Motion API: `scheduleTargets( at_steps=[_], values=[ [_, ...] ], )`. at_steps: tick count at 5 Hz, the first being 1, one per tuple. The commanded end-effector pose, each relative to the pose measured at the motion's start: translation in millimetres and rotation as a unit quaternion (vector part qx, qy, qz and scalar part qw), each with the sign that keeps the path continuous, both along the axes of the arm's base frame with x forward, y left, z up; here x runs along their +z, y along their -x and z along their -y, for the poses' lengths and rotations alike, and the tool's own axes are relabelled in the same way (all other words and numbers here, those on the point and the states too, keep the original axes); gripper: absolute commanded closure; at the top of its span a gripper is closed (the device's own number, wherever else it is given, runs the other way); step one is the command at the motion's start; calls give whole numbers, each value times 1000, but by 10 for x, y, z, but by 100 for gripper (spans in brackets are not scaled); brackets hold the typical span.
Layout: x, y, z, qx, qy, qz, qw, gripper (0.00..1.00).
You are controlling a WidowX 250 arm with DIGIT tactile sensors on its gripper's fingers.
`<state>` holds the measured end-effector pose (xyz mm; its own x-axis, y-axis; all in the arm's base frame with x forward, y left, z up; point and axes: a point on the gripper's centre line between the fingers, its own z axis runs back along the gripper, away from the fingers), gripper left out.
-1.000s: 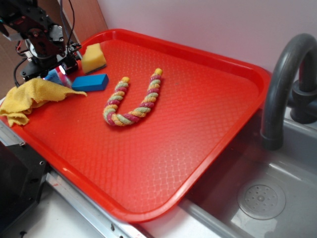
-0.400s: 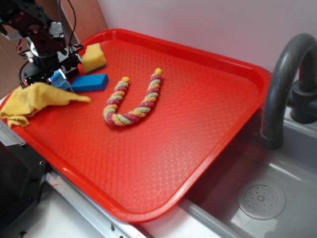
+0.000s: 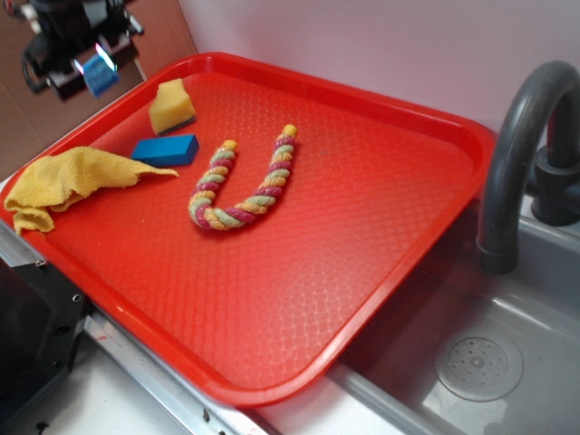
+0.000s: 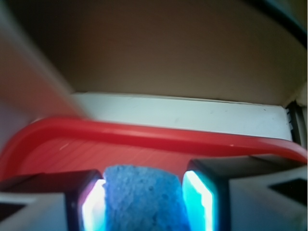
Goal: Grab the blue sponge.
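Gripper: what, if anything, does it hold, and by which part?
The gripper holds the blue sponge, its fingers clamped on two opposite sides, lifted above the tray.

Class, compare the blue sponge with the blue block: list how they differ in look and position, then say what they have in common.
The blue sponge is light blue and rough; the blue block is darker and smooth.
The sponge is pinched in the claw, held above the tray's far left corner; the block lies flat on the tray, touched by nothing.
The sponge looks chunky; the block is long and slim.
Both are blue and roughly rectangular.
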<state>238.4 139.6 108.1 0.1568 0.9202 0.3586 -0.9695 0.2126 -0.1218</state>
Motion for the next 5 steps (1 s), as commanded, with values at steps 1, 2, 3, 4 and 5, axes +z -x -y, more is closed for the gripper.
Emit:
scheduleTargets(
  at_steps=[1, 2, 3, 4, 5],
  values=[
    [1037, 31, 319, -236, 79, 39, 968, 100],
    [1440, 170, 778, -344, 88, 19, 935, 100],
    [1590, 61, 718, -401, 87, 38, 911, 100],
    [1697, 191, 768, -450, 92, 61, 886, 100],
    [1591, 122, 550, -463, 104, 23, 880, 100]
  ],
)
